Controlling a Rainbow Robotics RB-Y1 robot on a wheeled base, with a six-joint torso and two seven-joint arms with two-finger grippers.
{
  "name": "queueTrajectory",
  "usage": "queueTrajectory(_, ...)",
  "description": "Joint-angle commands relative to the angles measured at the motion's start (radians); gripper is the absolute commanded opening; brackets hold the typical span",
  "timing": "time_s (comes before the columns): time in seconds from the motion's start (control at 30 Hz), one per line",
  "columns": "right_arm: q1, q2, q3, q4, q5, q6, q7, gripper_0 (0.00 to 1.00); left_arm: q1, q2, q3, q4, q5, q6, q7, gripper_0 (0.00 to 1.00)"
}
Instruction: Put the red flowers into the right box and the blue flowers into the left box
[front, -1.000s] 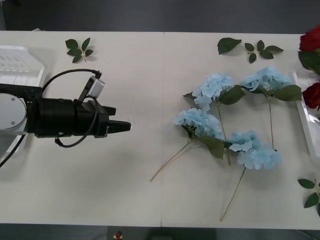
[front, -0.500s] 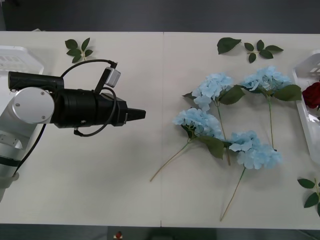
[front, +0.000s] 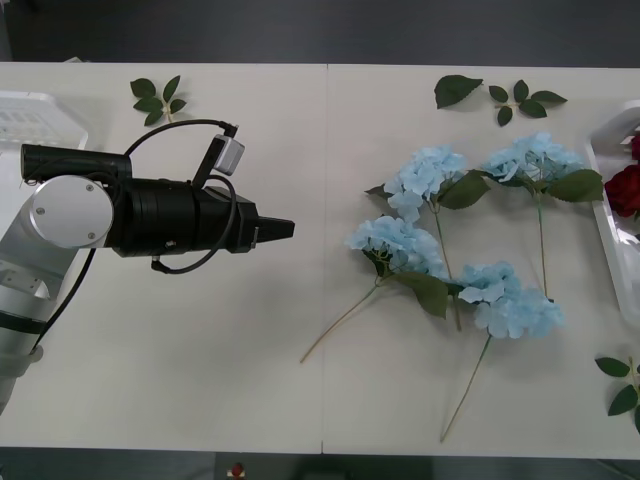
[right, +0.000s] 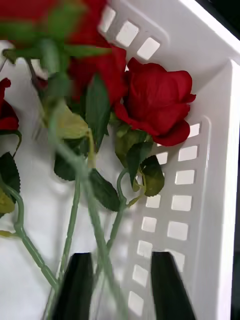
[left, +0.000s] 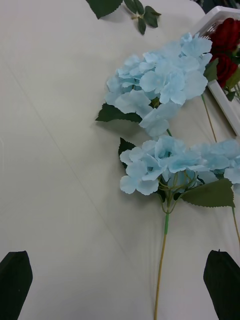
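Several blue flowers (front: 450, 250) lie loose on the white table, right of centre; two heads (left: 165, 85) (left: 165, 162) fill the left wrist view. My left gripper (front: 283, 229) (left: 117, 287) hovers open to their left, holding nothing. The red flowers (front: 626, 188) (right: 157, 102) lie in the right box (front: 603, 205) at the table's right edge. My right gripper (right: 122, 285) is low over that box's perforated wall (right: 175, 200), fingers apart, with a thin green stem (right: 102, 245) running loose between them. The left box (front: 40, 115) sits at the far left, partly behind my left arm.
Loose green leaf sprigs lie at the back left (front: 158, 98), at the back right (front: 458, 90) (front: 522, 100) and at the front right edge (front: 625, 385). A table seam (front: 326, 250) runs front to back between my left gripper and the flowers.
The left arm swung right toward the blue flowers, then nearly stopped. The red roses that hung high at the right edge have gone down into the right box.
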Motion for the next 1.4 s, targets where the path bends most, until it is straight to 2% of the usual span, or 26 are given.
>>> queueTrajectory(0.03, -0.006, -0.023, -0.018, -0.002, 0.003, -0.003, -0.005, 0.65, -0.023, 0.007, -0.006, -0.014, 0.011, 0.004, 0.029, 1.00)
queueTrajectory(0.2, -0.012, -0.032, -0.019, -0.019, -0.011, 0.050, -0.009, 0.68, -0.021, 0.011, -0.006, -0.014, 0.013, 0.005, 0.016, 1.00)
queueTrajectory(0.3, -0.017, -0.053, -0.038, -0.039, -0.068, 0.147, -0.012, 0.69, -0.021, 0.016, -0.006, -0.014, 0.027, 0.004, -0.024, 1.00)
queueTrajectory(0.37, -0.017, -0.057, -0.044, -0.046, -0.075, 0.165, -0.012, 0.69, -0.020, 0.017, -0.006, -0.014, 0.033, 0.005, -0.037, 1.00)
queueTrajectory(0.4, -0.017, -0.070, -0.067, -0.072, -0.109, 0.242, -0.026, 0.70, -0.015, 0.033, -0.006, -0.014, 0.074, 0.004, -0.084, 1.00)
queueTrajectory(0.43, -0.017, -0.075, -0.073, -0.080, -0.120, 0.259, -0.038, 0.70, -0.014, 0.037, -0.006, -0.014, 0.086, 0.005, -0.099, 1.00)
queueTrajectory(0.63, -0.027, -0.122, -0.090, -0.192, -0.149, 0.408, -0.241, 0.70, 0.014, 0.086, -0.006, -0.014, 0.274, -0.003, -0.242, 1.00)
queueTrajectory(0.73, -0.027, -0.138, -0.090, -0.281, -0.135, 0.457, -0.411, 0.70, 0.026, 0.109, -0.005, -0.014, 0.364, -0.010, -0.339, 1.00)
queueTrajectory(0.97, -0.030, -0.159, -0.090, -0.505, 0.086, 0.526, -0.834, 0.76, 0.041, 0.142, -0.006, -0.014, 0.458, -0.032, -0.511, 1.00)
queueTrajectory(1.1, -0.047, -0.132, -0.088, -0.611, 0.259, 0.602, -1.019, 0.81, 0.058, 0.158, -0.006, -0.014, 0.499, -0.052, -0.598, 1.00)
queueTrajectory(1.4, -0.156, 0.000, -0.067, -0.678, 0.520, 0.833, -1.198, 0.84, 0.078, 0.158, -0.006, -0.014, 0.551, -0.061, -0.652, 1.00)
